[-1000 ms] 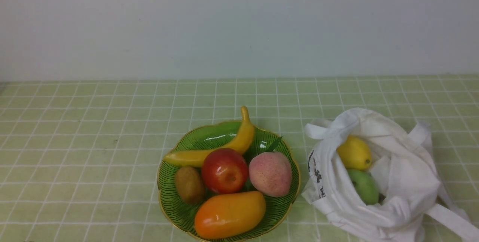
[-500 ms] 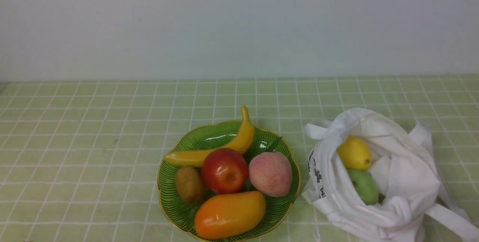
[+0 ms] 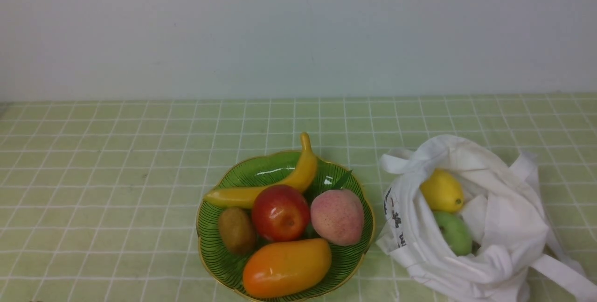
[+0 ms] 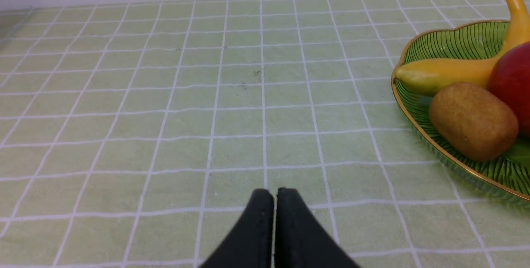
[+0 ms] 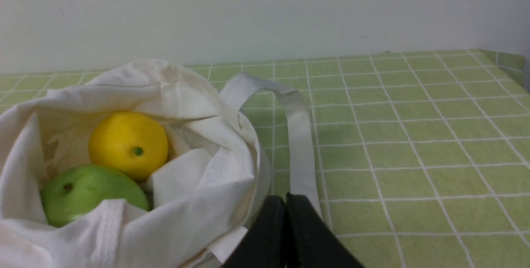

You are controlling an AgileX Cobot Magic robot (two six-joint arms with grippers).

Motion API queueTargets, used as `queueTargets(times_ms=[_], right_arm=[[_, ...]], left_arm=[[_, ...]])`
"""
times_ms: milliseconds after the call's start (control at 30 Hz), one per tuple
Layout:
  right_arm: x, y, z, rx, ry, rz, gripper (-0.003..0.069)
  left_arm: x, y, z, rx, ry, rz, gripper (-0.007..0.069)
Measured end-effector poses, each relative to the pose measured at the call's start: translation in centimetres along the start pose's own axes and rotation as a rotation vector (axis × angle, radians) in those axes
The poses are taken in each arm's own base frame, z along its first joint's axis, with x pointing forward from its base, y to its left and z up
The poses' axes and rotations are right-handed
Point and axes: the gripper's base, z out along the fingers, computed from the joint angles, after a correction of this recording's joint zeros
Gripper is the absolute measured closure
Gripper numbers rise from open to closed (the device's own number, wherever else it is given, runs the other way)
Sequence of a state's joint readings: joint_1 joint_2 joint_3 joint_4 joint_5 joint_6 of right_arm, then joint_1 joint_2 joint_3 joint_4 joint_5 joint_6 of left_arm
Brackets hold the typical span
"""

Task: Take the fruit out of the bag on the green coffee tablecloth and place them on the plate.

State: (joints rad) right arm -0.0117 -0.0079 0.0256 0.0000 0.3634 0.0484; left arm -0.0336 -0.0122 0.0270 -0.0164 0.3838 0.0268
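The white bag (image 3: 494, 227) (image 5: 198, 201) lies open at the right on the green coffee tablecloth (image 3: 116, 176). Inside it sit a yellow lemon (image 3: 441, 191) (image 5: 128, 143) and a green fruit (image 3: 454, 232) (image 5: 89, 191). The green plate (image 3: 224, 264) (image 4: 418, 44) holds the red apple (image 3: 280, 212) (image 4: 511, 71) among other fruit. My left gripper (image 4: 275, 195) is shut and empty, low over bare cloth left of the plate. Beside the bag's strap (image 5: 300, 143), my right gripper (image 5: 285, 201) is shut with nothing in it. Neither gripper shows in the front view.
On the plate also lie a banana (image 3: 284, 178), a kiwi (image 3: 236, 229) (image 4: 472, 121), a peach (image 3: 336, 216) and an orange mango (image 3: 287, 267). A pale wall (image 3: 298, 31) closes the back. The cloth's right edge (image 5: 513, 63) drops off.
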Motion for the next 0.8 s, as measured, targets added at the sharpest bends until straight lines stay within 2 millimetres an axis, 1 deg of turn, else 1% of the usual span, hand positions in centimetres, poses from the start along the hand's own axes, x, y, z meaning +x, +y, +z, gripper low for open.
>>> queueTargets(times_ms=[200, 533, 800], right_arm=[[0.02, 0.52, -0.02, -0.093, 0.003, -0.019, 0.0673], [0.02, 0.6, -0.03, -0.107, 0.003, -0.022, 0.0673], [0.04, 0.88, -0.07, -0.157, 0.004, -0.032, 0.0673]], left_arm=[[0.0, 0.0, 0.0, 0.0, 0.0, 0.0, 0.0632], [0.0, 0.0, 0.0, 0.0, 0.0, 0.0, 0.0632], [0.0, 0.0, 0.0, 0.0, 0.0, 0.0, 0.0632]])
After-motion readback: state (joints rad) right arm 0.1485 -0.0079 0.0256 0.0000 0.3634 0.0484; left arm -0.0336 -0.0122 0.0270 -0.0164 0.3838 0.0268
